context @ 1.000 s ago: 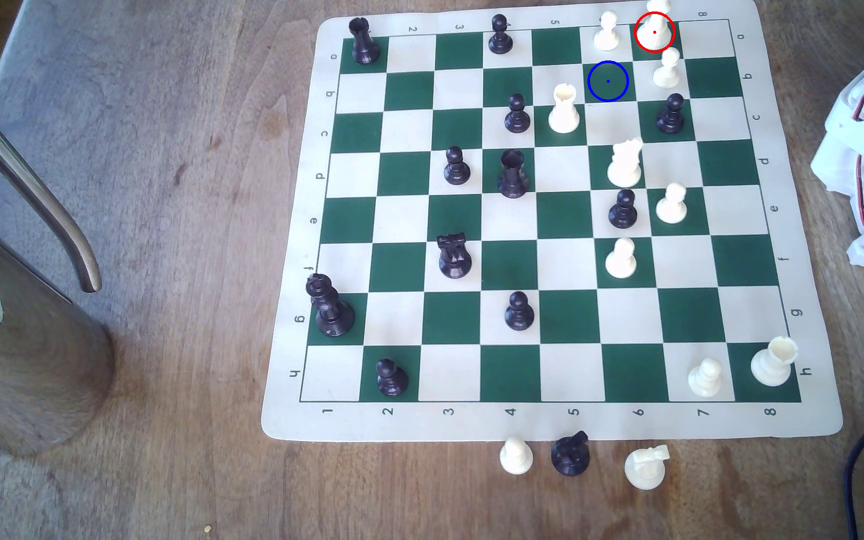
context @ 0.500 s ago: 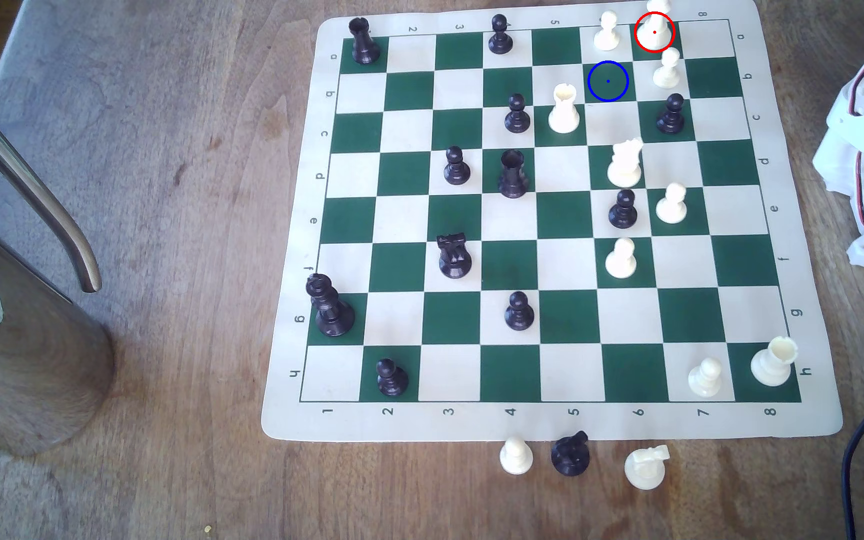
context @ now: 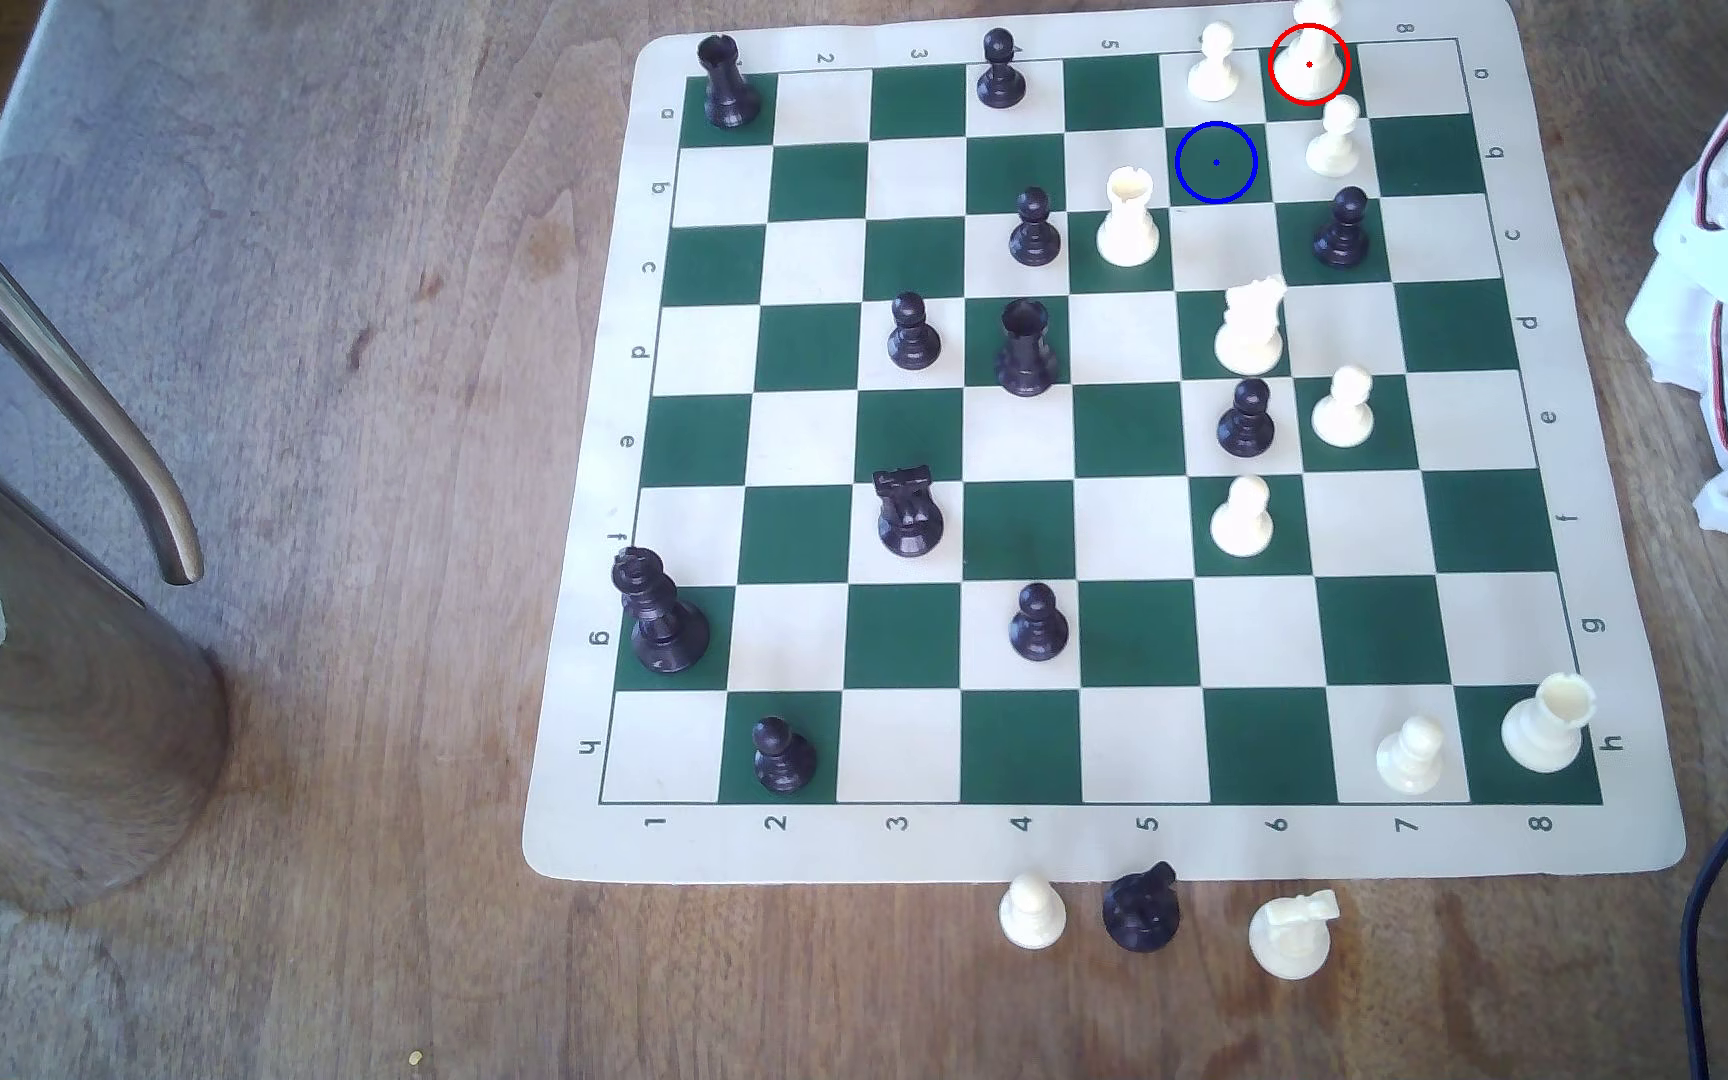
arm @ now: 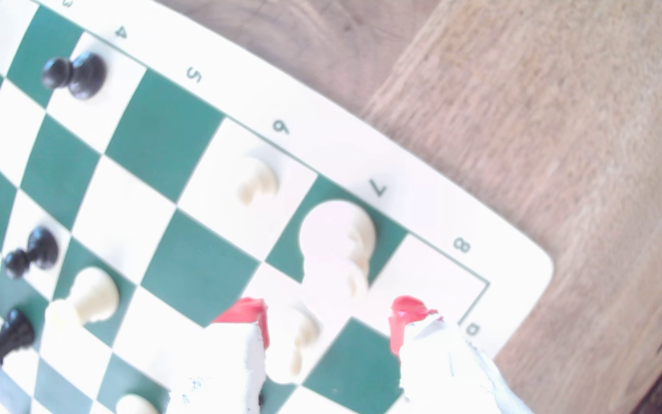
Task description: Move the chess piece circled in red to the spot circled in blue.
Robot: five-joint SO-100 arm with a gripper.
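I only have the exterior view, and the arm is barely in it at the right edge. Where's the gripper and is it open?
Observer: In the wrist view the gripper is open, its red-tipped fingers spread above the board's corner by column 7.
Operator: Holding anything?
Observer: No. A white pawn on the board shows through the gap between the fingers.
Operator: And the chess piece circled in red?
Observer: The chess piece circled in red stands on its green square by the 7 label, just beyond the fingertips, ungrasped.
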